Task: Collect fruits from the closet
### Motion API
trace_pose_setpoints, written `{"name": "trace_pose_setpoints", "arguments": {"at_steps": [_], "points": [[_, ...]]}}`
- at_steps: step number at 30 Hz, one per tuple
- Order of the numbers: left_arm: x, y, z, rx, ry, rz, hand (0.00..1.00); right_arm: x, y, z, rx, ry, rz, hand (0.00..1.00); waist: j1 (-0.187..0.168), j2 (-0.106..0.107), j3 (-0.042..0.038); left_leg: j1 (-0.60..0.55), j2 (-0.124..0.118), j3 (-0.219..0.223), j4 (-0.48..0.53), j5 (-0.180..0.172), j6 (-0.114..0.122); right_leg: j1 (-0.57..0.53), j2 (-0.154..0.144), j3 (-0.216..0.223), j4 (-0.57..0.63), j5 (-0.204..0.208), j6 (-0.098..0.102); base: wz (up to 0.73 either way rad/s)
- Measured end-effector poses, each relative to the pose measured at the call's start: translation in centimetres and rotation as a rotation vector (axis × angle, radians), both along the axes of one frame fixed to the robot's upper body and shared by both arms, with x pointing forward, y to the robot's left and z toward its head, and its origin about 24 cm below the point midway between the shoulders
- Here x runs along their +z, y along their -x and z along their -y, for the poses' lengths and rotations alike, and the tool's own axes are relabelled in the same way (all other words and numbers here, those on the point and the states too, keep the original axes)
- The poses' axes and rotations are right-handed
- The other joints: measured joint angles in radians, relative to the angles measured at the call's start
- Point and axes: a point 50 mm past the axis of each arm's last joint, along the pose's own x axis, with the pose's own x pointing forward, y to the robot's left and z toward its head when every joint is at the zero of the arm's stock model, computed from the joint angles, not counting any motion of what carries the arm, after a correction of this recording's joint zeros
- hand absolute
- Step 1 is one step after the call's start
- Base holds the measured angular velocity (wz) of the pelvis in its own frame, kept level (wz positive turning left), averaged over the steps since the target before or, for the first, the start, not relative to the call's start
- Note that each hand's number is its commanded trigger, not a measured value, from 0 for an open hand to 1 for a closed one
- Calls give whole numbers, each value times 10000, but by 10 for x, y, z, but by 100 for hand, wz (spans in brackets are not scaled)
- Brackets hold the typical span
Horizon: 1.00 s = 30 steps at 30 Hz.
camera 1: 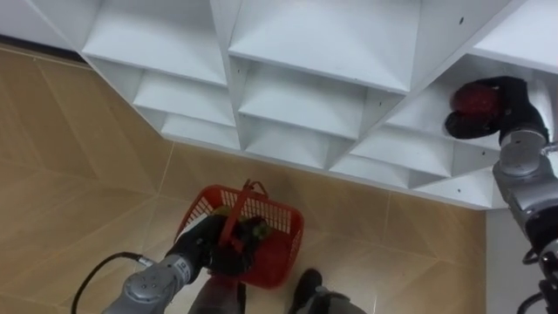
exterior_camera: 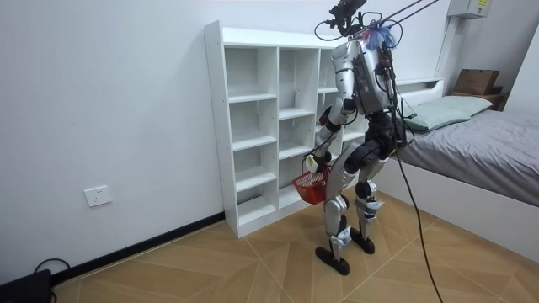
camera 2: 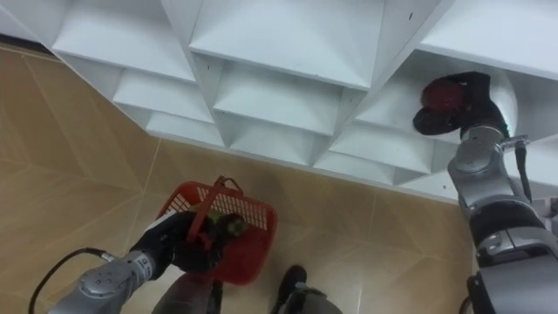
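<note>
A red plastic basket [camera 1: 275, 235] hangs low in front of me over the wooden floor. My left hand [camera 1: 207, 249] is shut on its handle. Something dark with a yellowish patch [camera 1: 255, 229] lies inside; what it is I cannot tell. My right hand [camera 1: 516, 98] reaches into a compartment at the right of the white closet [camera 1: 296, 87], its dark fingers curled round a round red fruit [camera 1: 475, 103] on the shelf there. In the room view I stand close before the closet [exterior_camera: 253, 101], knees slightly bent, with the basket [exterior_camera: 312, 187] at thigh height.
The other closet compartments in view hold nothing. A bed [exterior_camera: 480, 143] stands behind me at the room view's right, and a dark box [exterior_camera: 25, 286] sits on the floor at its lower left. Wooden floor [camera 1: 78, 174] lies open to my left.
</note>
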Motion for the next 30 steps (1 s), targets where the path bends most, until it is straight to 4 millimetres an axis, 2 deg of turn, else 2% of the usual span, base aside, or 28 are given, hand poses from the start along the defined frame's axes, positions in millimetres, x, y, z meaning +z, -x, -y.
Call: {"name": "trace_pose_setpoints", "arguments": {"at_steps": [9,13,18,21,23,27,30], "points": [[1,-2,0,-29,2,65,100,-3,2,0,11,-68,-106,100,-3,4,-3,8,11,58,-28,3,-4,1,-16,-12,18,3,0,0],[1,-1,0,25,-8,40,100,-5,2,-3,220,-140,-245,100,45,39,-13,146,46,156,-40,2,-3,91,67,68,-12,43,-17,-9],[-1,-1,1,72,0,-35,100,-8,0,-9,660,-224,-519,100,156,54,-13,480,46,346,-287,44,-4,215,3,153,-64,73,-41,-8],[-2,-1,0,363,336,-135,100,-12,1,-19,1032,-429,-486,100,157,92,-14,637,67,340,-501,149,-24,392,25,132,-305,153,-62,0],[-2,0,1,522,553,-174,100,-10,-2,-35,1766,-623,-223,100,170,186,-35,687,132,369,-680,241,-34,485,146,134,-637,336,-65,-7],[0,-3,3,723,904,-17,100,-10,-3,-57,2901,-966,-57,100,157,247,-69,799,137,444,-913,339,-30,553,171,198,-758,415,-64,-1],[1,-3,2,764,955,97,100,-14,2,-63,3228,-1085,-15,100,15,377,-142,865,146,464,-921,340,-30,640,192,224,-839,433,-50,-1]]}}
